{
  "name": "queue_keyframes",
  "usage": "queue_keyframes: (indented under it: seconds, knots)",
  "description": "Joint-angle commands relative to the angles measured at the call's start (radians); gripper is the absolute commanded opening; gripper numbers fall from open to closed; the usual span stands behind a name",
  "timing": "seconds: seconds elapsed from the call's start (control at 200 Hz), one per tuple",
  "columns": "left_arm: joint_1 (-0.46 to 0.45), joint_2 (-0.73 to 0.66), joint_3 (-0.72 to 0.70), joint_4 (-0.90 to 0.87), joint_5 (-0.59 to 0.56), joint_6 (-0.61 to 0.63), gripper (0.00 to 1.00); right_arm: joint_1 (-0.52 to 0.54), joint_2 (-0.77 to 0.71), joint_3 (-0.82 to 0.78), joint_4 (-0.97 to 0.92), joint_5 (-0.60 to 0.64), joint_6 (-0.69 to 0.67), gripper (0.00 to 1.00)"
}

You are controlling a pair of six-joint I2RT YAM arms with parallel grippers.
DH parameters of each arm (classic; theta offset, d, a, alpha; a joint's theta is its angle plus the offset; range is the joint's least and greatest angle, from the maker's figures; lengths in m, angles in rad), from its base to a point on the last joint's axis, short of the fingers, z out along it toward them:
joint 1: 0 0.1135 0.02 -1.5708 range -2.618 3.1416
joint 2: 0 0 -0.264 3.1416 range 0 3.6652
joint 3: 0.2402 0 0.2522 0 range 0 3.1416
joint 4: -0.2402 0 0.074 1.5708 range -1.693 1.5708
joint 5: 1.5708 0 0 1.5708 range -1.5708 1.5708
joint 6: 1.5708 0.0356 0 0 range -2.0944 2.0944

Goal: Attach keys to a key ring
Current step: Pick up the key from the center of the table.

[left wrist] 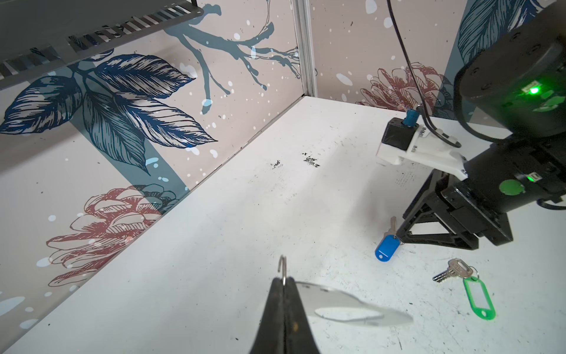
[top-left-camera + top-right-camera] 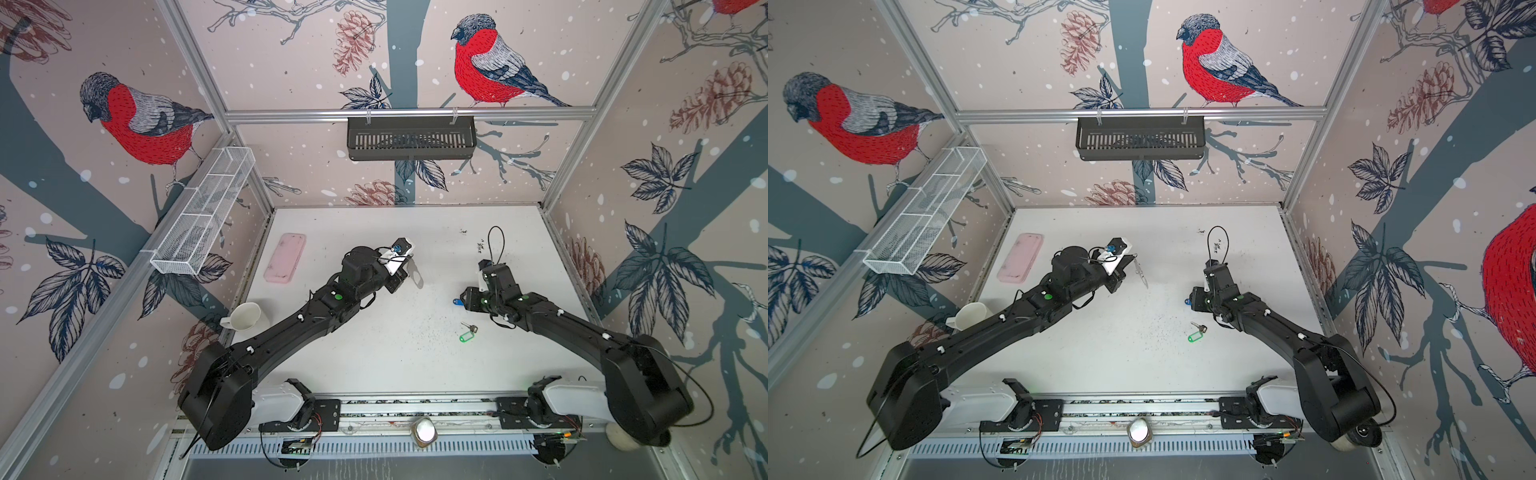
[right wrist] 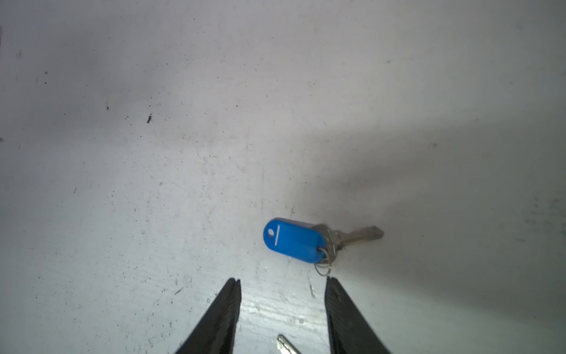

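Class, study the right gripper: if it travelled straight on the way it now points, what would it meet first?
Probably the blue-tagged key: the open right gripper points down towards it, and it lies just off one fingertip. Depth is unclear, so it may touch the table beside it first.

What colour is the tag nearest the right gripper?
The tag is blue, clearest in the right wrist view.

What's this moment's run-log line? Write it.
left gripper: shut on key ring | right gripper: open, tips at blue key, not gripping | green key: lying on table
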Motion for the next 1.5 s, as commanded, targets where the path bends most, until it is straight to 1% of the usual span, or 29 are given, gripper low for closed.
queue_keyframes:
  seconds: [0.0, 0.09, 0.165, 0.305, 0.515, 0.67, 0.745, 0.935, 1.121, 1.256, 1.421, 1.496]
  knots:
    - [-0.001, -0.005, -0.001, 0.022, -0.008, -0.007, 0.0, 0.009, -0.046, -0.033, -0.076, 0.051, 0.089, 0.51]
    - [-0.001, 0.001, -0.004, 0.039, -0.008, -0.007, 0.0, 0.007, -0.081, -0.057, -0.07, 0.07, 0.114, 0.51]
    - [-0.001, 0.011, 0.014, 0.028, -0.003, -0.009, 0.0, 0.01, -0.093, -0.059, -0.092, 0.069, 0.13, 0.48]
    - [-0.001, 0.025, 0.04, 0.006, 0.012, -0.006, 0.0, 0.055, -0.128, -0.074, -0.161, 0.092, 0.19, 0.47]
    - [-0.001, 0.035, 0.036, 0.029, 0.022, -0.01, 0.0, 0.132, -0.174, -0.095, -0.236, 0.118, 0.297, 0.46]
    - [-0.001, 0.042, 0.037, 0.033, 0.037, -0.013, 0.0, 0.165, -0.175, -0.123, -0.208, 0.122, 0.347, 0.41]
    - [-0.001, 0.041, 0.038, 0.031, 0.037, -0.01, 0.0, 0.167, -0.156, -0.131, -0.205, 0.128, 0.364, 0.37]
    - [-0.001, 0.032, 0.029, 0.039, 0.046, -0.011, 0.0, 0.169, -0.15, -0.14, -0.174, 0.14, 0.377, 0.31]
    - [-0.001, 0.03, 0.03, 0.034, 0.046, -0.012, 0.0, 0.169, -0.14, -0.138, -0.175, 0.135, 0.369, 0.23]
    - [-0.001, 0.027, 0.027, 0.037, 0.05, -0.016, 0.0, 0.168, -0.134, -0.136, -0.172, 0.128, 0.363, 0.19]
    - [-0.001, 0.027, 0.029, 0.039, 0.054, -0.017, 0.0, 0.169, -0.129, -0.135, -0.166, 0.127, 0.353, 0.11]
    - [-0.001, 0.027, 0.03, 0.037, 0.054, -0.015, 0.0, 0.169, -0.123, -0.13, -0.167, 0.126, 0.348, 0.09]
